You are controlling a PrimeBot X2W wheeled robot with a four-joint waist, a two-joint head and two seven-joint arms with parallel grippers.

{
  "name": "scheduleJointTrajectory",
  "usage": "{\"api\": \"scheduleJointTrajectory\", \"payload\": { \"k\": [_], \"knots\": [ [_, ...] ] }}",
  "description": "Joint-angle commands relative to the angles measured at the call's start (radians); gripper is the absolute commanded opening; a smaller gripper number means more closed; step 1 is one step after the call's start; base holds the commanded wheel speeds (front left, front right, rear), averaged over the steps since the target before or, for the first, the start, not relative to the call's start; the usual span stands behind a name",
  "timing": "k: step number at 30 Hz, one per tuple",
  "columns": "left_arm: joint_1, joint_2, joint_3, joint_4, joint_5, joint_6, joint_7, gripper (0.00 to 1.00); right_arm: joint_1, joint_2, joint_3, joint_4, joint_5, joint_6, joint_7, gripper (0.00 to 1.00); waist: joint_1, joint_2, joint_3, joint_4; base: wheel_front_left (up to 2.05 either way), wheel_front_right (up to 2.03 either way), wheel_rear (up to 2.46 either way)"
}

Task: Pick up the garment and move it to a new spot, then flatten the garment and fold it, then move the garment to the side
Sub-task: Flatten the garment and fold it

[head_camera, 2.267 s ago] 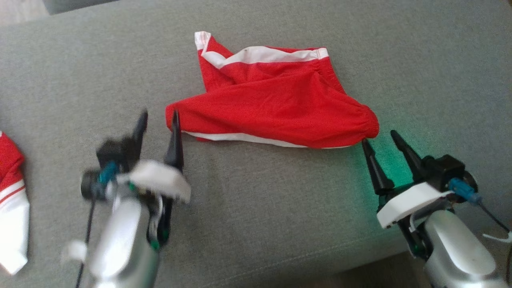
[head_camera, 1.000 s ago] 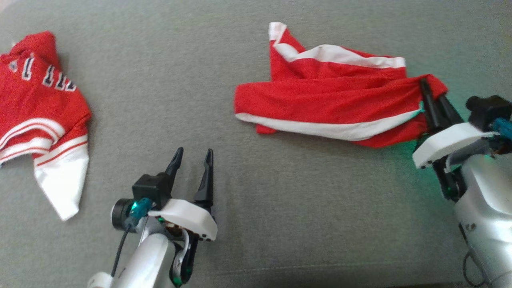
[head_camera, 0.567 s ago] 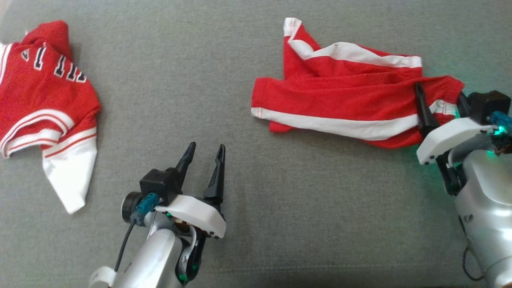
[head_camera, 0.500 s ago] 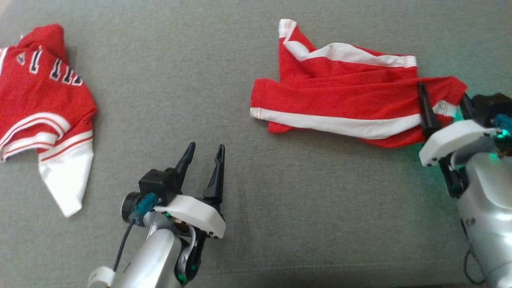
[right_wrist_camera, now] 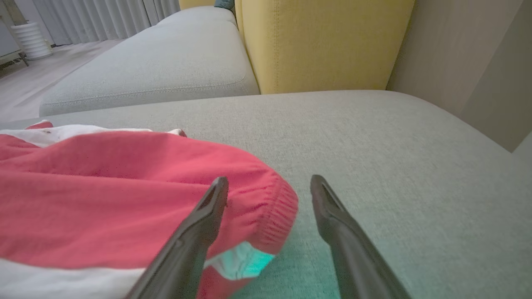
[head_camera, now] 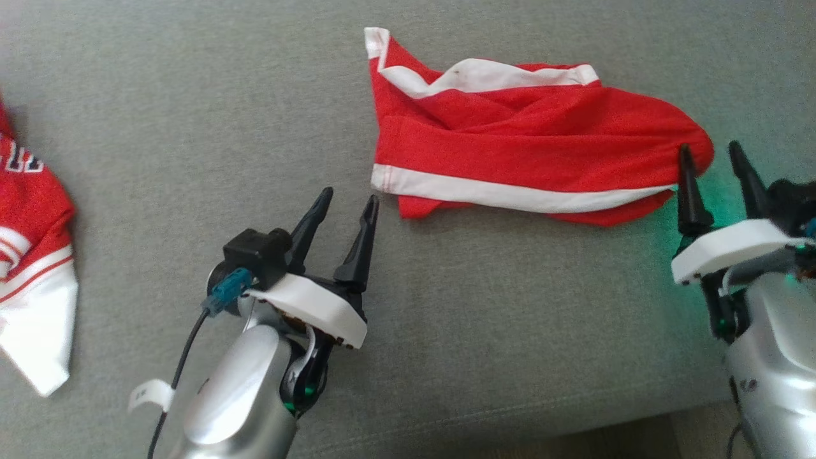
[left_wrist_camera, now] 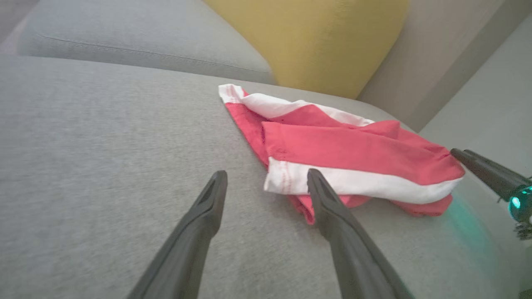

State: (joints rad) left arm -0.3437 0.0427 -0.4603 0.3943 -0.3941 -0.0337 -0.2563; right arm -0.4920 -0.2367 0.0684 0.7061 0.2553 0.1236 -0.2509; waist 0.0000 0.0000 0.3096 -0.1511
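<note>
Red-and-white jersey well left of the garment; yellow cushion behind.

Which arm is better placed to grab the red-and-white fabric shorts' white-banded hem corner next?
Left, probably: the open left gripper points at that corner of the shorts, close by; the open right gripper is at the opposite end.

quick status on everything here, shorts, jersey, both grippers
red shorts: loosely folded and rumpled, lying on the grey sofa seat, not held
left gripper: open, empty, fingertips by the shorts' white-hemmed corner, contact unclear
right gripper: open, gripping nothing, the shorts' elastic end lies partly between its fingers
red and white jersey: crumpled on the seat at the robot's far left, untouched
</note>
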Motion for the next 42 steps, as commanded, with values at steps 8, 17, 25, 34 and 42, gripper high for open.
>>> {"api": "scheduleJointTrajectory", "payload": {
  "k": [8,17,25,34,42],
  "knots": [
    [-0.067,0.008,0.008,0.025,-0.046,-0.048,-0.006,1.0,0.053,0.022,-0.013,-0.056,-0.005,0.007,-0.011,1.0,0.0,0.0,0.016,-0.047,0.0,0.0,0.0],
    [-0.119,0.008,0.041,0.096,-0.033,-0.058,-0.006,1.0,0.065,0.05,-0.015,-0.116,-0.011,0.007,-0.011,1.0,0.0,0.0,0.038,-0.092,0.0,0.0,0.0],
    [-0.139,0.008,0.052,0.142,-0.029,-0.06,-0.006,1.0,0.076,0.055,-0.011,-0.15,-0.008,0.007,-0.011,1.0,0.0,0.0,0.05,-0.122,0.0,0.0,0.0],
    [-0.129,0.008,0.042,0.163,-0.034,-0.058,-0.006,0.0,0.084,0.056,-0.004,-0.174,0.003,0.007,-0.011,1.0,0.0,0.0,0.039,-0.101,0.0,0.0,0.0],
    [-0.059,0.008,0.152,0.113,-0.007,-0.008,-0.006,0.0,0.119,0.039,0.088,-0.192,0.027,0.007,-0.011,1.0,0.0,0.0,0.008,-0.041,0.0,0.0,0.0]
  ]
}}
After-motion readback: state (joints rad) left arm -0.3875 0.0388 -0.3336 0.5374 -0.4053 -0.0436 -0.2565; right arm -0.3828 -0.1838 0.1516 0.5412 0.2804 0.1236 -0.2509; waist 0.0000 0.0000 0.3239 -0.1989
